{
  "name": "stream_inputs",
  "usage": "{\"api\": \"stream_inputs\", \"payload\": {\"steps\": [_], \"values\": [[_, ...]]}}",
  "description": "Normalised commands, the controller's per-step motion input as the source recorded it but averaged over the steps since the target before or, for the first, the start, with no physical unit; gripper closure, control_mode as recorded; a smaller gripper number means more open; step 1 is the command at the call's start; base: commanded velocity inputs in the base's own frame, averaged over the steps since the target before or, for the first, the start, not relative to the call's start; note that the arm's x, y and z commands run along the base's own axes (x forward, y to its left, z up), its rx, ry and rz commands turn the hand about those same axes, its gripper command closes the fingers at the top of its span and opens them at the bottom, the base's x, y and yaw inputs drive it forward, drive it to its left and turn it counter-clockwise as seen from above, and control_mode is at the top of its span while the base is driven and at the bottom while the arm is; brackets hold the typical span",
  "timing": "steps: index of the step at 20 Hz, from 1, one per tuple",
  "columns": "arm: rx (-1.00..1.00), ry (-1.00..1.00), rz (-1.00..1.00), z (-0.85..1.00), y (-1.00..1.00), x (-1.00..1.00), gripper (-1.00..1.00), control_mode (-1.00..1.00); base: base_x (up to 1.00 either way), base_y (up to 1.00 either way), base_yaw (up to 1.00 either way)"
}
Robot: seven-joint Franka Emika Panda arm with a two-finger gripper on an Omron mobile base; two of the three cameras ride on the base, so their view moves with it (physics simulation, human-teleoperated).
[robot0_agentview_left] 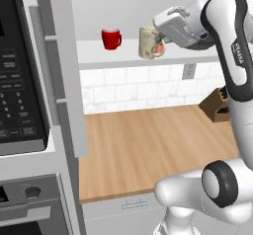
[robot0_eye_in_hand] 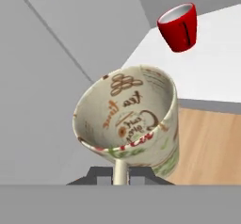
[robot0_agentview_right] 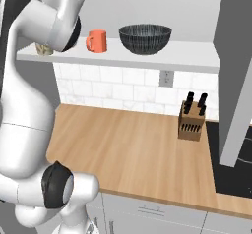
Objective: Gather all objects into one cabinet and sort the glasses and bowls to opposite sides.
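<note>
Closest to the hand camera, the beige mug (robot0_eye_in_hand: 129,124) is held in the air just in front of the shelf board, the gripper (robot0_agentview_left: 159,46) closed on its handle. Left stands the red cup (robot0_agentview_left: 111,38); right, the orange cup (robot0_agentview_right: 96,41), then the dark bowl (robot0_agentview_right: 145,38).

A brown wood counter (robot0_agentview_left: 148,145) fills the middle of the left base view. A black microwave (robot0_agentview_left: 20,71) sits at the far left, above an oven (robot0_agentview_left: 29,204). A knife block (robot0_agentview_right: 192,122) stands at the right, below a wall outlet (robot0_agentview_right: 166,77) on white tiles (robot0_agentview_right: 113,88).
</note>
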Motion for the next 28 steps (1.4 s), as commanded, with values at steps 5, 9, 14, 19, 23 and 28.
{"api": "stream_inputs", "payload": {"steps": [5, 9, 14, 19, 23, 28], "values": [[0.05, 0.0, -0.16, 0.36, 0.0, 0.3, 1.0, -1.0, 0.0, 0.0, 0.0], [-0.21, 0.14, -0.06, 0.29, -0.03, 0.51, 1.0, -1.0, 0.0, 0.0, 0.0], [-0.29, 0.18, 0.0, 0.25, -0.2, 0.64, 1.0, -1.0, 0.0, 0.0, 0.0], [-0.14, 0.09, -0.01, 0.02, -0.28, 0.64, 1.0, -1.0, 0.0, 0.0, 0.0], [0.1, -0.07, -0.02, -0.52, -0.09, 0.32, 1.0, -1.0, 0.0, 0.0, 0.0], [0.25, -0.17, -0.03, -0.52, 0.04, 0.09, 1.0, -1.0, 0.0, 0.0, 0.0]]}}
